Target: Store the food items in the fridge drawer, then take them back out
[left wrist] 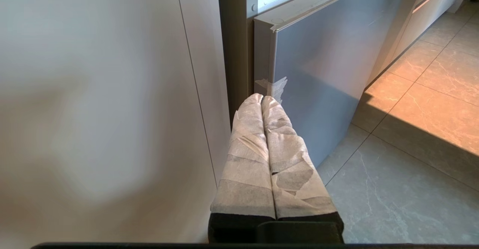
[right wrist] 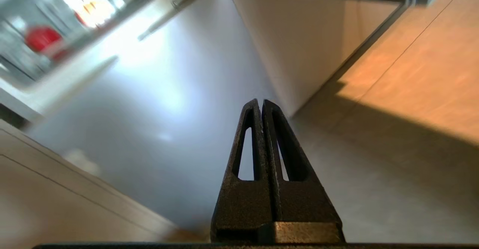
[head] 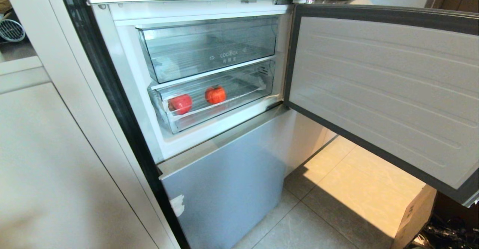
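Food: red fruit (head: 180,104) and orange fruit (head: 215,94) side by side in drawer (head: 224,108).
Right gripper (right wrist: 262,103): fingers pressed together, empty, low below drawer.
Left gripper (left wrist: 262,97): fingers together, empty, low.

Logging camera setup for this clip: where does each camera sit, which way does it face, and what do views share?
Head: high, looking down into the open fridge at two red food items in the fridge drawer; no arm shows.
Left wrist: low, facing the grey lower door; shut left gripper shows.
Right wrist: low, tilted; shut right gripper shows.
Shared: all three show the lower door; head and right wrist show a food item.
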Controlling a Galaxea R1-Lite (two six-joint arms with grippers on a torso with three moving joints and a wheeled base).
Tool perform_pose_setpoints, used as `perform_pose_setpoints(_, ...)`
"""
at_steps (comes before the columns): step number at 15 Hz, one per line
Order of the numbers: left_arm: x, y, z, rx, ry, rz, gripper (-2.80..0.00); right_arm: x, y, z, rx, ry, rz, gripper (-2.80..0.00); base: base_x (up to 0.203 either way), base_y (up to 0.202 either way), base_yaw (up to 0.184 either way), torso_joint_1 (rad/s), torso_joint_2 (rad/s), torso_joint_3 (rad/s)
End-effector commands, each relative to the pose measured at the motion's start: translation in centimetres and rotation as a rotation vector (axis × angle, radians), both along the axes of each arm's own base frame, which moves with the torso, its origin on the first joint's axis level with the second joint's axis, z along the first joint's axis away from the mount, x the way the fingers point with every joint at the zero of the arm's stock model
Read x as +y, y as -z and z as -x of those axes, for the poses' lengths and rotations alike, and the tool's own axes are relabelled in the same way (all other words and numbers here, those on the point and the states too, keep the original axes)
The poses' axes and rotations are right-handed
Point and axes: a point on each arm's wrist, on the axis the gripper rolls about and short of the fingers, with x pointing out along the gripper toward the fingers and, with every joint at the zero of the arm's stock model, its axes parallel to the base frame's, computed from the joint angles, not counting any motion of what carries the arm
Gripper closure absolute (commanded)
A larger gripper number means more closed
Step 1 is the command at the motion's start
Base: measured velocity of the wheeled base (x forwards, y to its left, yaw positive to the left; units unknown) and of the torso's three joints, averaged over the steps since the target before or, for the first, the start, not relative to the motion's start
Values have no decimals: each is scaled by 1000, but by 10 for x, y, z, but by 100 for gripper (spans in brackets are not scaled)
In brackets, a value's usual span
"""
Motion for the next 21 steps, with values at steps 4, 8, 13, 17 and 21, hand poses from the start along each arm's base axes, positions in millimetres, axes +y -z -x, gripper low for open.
perform_pose_setpoints(4,0,0,0,1,0,0,0,0,0,0,1,-11,-43,0,0,0,0,0,0,0)
perform_pose_setpoints(8,0,0,0,1,0,0,0,0,0,0,2,-11,-49,0,0,0,0,0,0,0)
perform_pose_setpoints(13,0,0,0,1,0,0,0,0,0,0,3,-11,-66,0,0,0,0,0,0,0)
perform_pose_setpoints(17,0,0,0,1,0,0,0,0,0,0,4,-10,-71,0,0,0,0,0,0,0)
perform_pose_setpoints(21,0,0,0,1,0,0,0,0,0,0,4,-10,-69,0,-1,1,86,3,2,1)
